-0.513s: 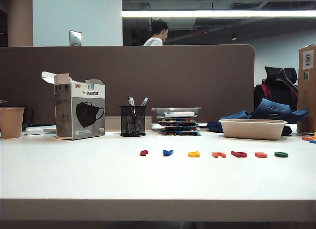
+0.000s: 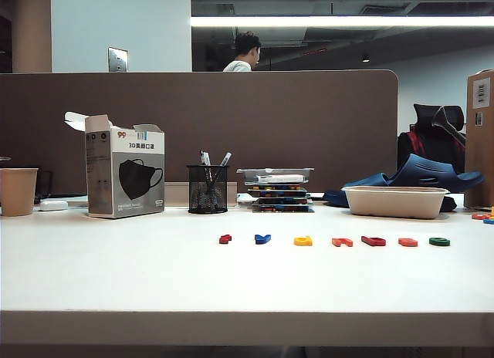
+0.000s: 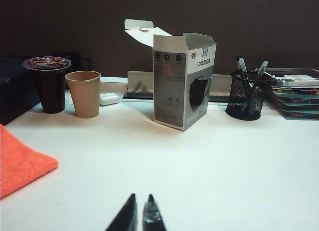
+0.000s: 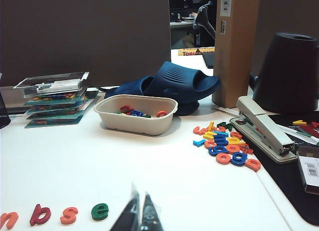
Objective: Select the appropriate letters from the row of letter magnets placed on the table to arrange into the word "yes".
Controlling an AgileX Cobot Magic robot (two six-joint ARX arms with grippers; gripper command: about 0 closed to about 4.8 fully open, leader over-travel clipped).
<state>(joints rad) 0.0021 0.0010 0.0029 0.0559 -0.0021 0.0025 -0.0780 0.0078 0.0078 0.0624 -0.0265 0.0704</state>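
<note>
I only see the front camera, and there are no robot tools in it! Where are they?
Observer: The left tool is shut, pointing across the bare table toward the mask box.
Operator: And the right one?
Observer: The right tool is shut too, close to the green e at the end of the row.
Operator: Is the bowl empty?
Observer: No, the bowl has a few loose letters inside.
</note>
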